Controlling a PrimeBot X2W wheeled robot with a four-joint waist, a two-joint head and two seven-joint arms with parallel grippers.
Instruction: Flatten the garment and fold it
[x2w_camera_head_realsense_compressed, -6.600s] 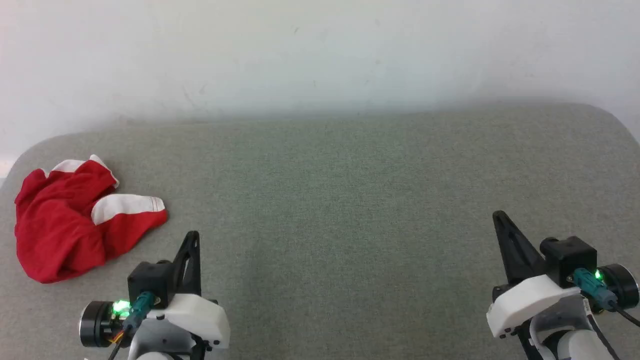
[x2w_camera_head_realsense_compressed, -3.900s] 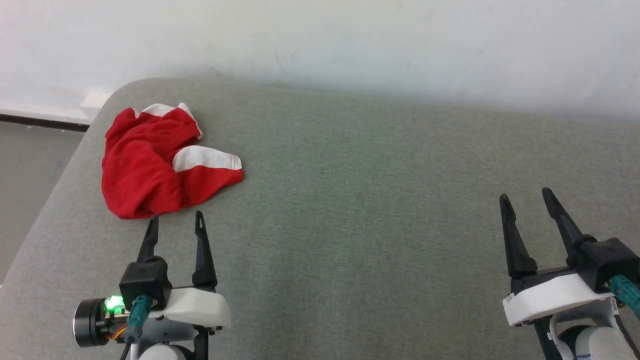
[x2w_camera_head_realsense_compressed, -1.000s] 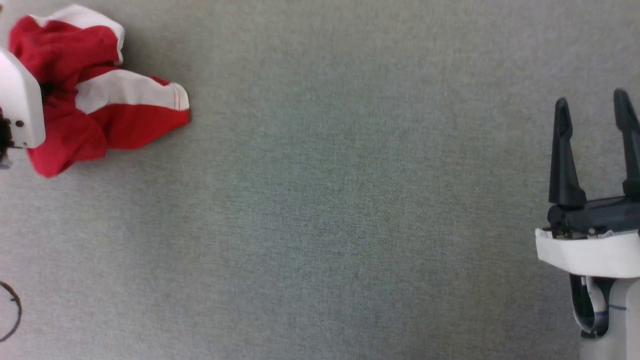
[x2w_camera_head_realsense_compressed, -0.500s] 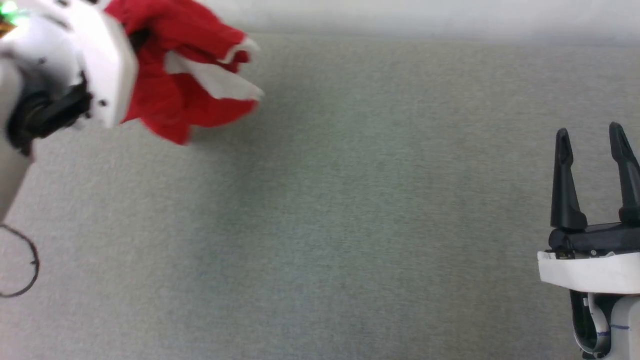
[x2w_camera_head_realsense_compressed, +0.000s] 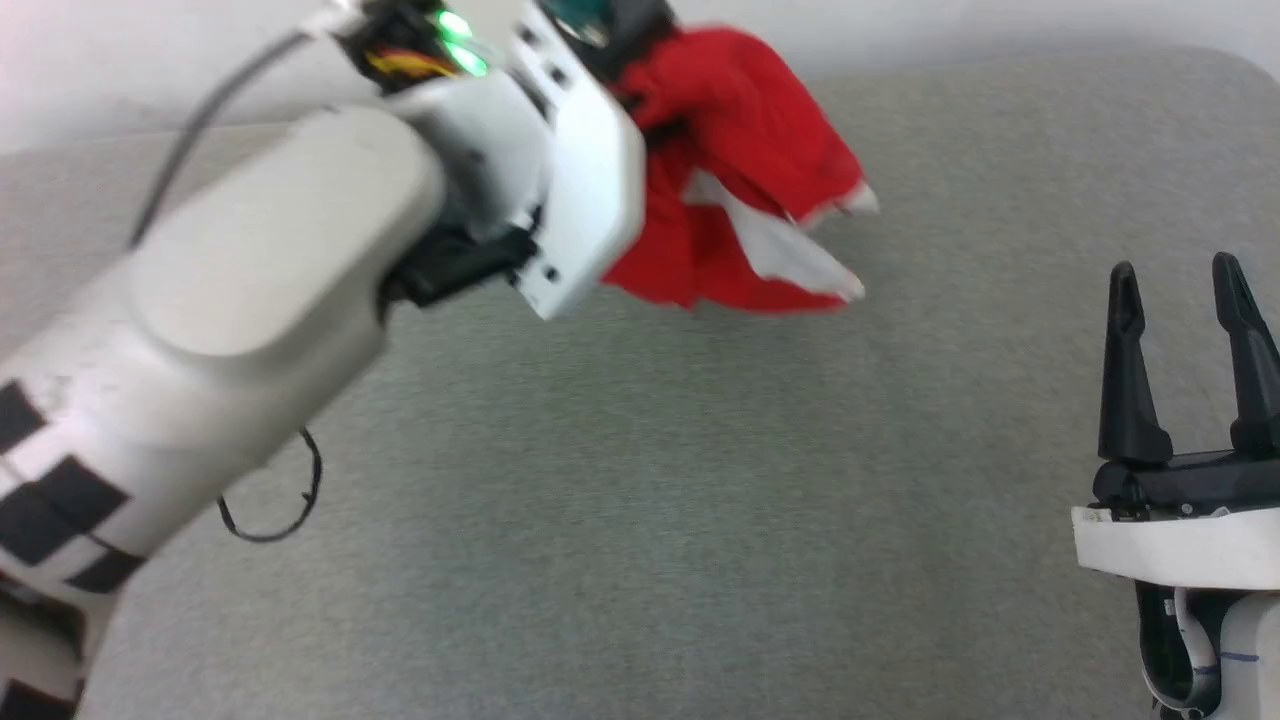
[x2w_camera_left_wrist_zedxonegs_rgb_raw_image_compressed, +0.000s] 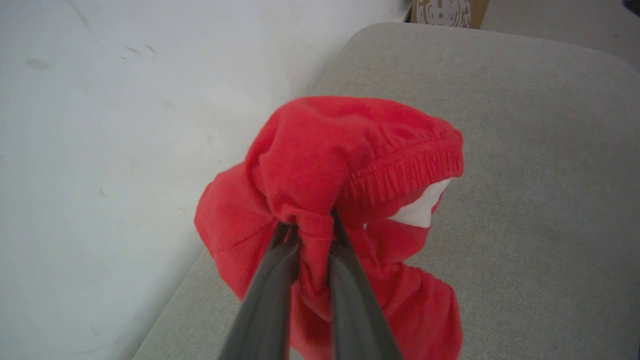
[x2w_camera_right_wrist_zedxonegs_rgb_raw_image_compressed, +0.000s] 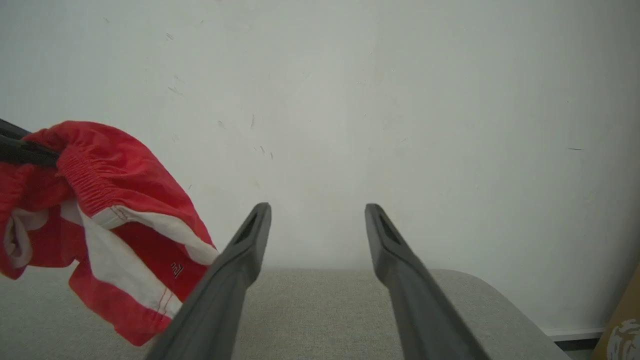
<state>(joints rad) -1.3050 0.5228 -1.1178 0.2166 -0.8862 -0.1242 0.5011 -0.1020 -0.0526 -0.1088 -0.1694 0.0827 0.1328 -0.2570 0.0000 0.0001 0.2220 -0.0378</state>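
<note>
The garment (x2w_camera_head_realsense_compressed: 740, 190), red shorts with white side bands, hangs bunched in the air above the grey table (x2w_camera_head_realsense_compressed: 620, 520). My left gripper (x2w_camera_left_wrist_zedxonegs_rgb_raw_image_compressed: 310, 227) is shut on a fold of the garment (x2w_camera_left_wrist_zedxonegs_rgb_raw_image_compressed: 350, 165) just under its gathered waistband, and in the head view the fingers are hidden behind the white wrist. In the right wrist view the garment (x2w_camera_right_wrist_zedxonegs_rgb_raw_image_compressed: 105, 220) dangles at the left, clear of the table. My right gripper (x2w_camera_head_realsense_compressed: 1180, 275) stands open at the right edge with nothing between its fingers (x2w_camera_right_wrist_zedxonegs_rgb_raw_image_compressed: 247, 240), well to the right of the cloth.
A pale wall (x2w_camera_right_wrist_zedxonegs_rgb_raw_image_compressed: 350, 100) rises behind the table's far edge. A cardboard box (x2w_camera_left_wrist_zedxonegs_rgb_raw_image_compressed: 445, 10) stands beyond the table's rounded corner. A thin black cable loop (x2w_camera_head_realsense_compressed: 285, 510) hangs under my left forearm (x2w_camera_head_realsense_compressed: 230, 300), which crosses the left half of the head view.
My left arm has lifted the garment off the table and carried it rightward toward the middle. The head camera has shifted too. The right gripper has opened.
</note>
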